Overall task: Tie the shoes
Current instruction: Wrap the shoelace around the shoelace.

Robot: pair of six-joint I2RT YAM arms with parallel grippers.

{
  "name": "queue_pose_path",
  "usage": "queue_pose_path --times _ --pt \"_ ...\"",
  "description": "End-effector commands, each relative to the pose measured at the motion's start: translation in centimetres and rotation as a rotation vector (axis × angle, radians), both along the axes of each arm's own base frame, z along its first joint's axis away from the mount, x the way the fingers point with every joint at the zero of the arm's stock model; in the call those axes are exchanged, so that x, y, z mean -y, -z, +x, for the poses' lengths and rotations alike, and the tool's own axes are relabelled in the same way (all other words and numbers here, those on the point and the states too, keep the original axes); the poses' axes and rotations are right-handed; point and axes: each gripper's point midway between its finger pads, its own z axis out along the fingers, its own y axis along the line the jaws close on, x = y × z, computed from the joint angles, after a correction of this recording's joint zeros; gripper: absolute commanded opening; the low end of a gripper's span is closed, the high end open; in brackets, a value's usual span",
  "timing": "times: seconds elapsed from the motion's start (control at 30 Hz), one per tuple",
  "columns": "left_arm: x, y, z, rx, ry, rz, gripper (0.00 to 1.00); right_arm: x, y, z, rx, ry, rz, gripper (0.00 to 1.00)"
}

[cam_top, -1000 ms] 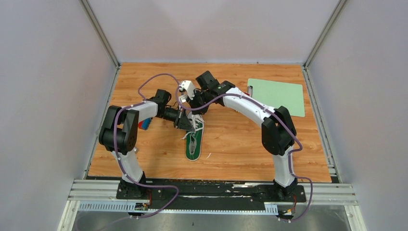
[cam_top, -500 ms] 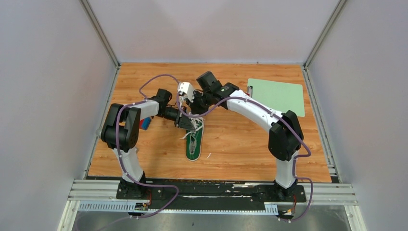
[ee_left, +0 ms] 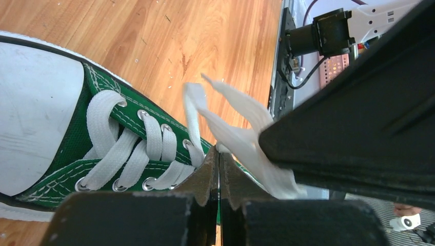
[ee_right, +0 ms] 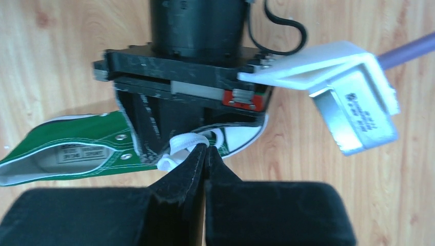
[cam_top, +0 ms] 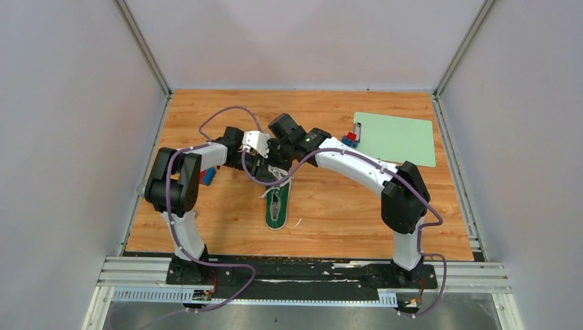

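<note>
The shoe (cam_top: pixel 276 210), a green sneaker with a white toe cap, lies on the wooden table with its heel toward the arms. Both grippers meet over its laced front. My left gripper (ee_left: pixel 219 155) is shut, with a flat white lace (ee_left: pixel 233 134) pinched at its tips just above the eyelets of the shoe (ee_left: pixel 77 133). My right gripper (ee_right: pixel 206 149) is shut on a loop of lace (ee_right: pixel 183 141) above the shoe (ee_right: pixel 77 149), right beside the left gripper's black fingers (ee_right: pixel 146 130). From above, the left gripper (cam_top: pixel 260 170) and right gripper (cam_top: pixel 273 165) overlap.
A pale green board (cam_top: pixel 397 137) lies at the back right, with small red and blue pieces (cam_top: pixel 351 139) at its left edge. Another red and blue piece (cam_top: pixel 206 177) sits beside the left arm. A white scrap (cam_top: pixel 298 222) lies right of the shoe's heel.
The right arm has swung left and nearer, carrying its gripper over the left one, which uncovers the red and blue pieces by the board. The left arm and the shoe have hardly moved.
</note>
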Motion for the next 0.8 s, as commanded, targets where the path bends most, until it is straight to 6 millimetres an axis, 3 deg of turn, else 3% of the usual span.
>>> queue_pose_path --times 0.0,0.2,0.4,0.77 --pt "0.5 -1.2 -0.1 0.025 0.02 -0.049 0.0 -0.3 -3.7 3.8 0.187 0.059 0.01 0.0" --pt "0.6 -0.9 0.1 0.015 0.014 -0.04 0.0 -0.5 -6.3 2.8 0.231 0.022 0.046 0.0" --pt "0.7 -1.0 0.3 0.009 0.012 -0.04 0.0 -1.4 -5.2 0.6 0.22 -0.063 0.027 0.0" --pt "0.8 -0.9 0.2 -0.021 0.006 -0.044 0.0 -1.8 -6.0 0.8 0.369 -0.215 -0.046 0.0"
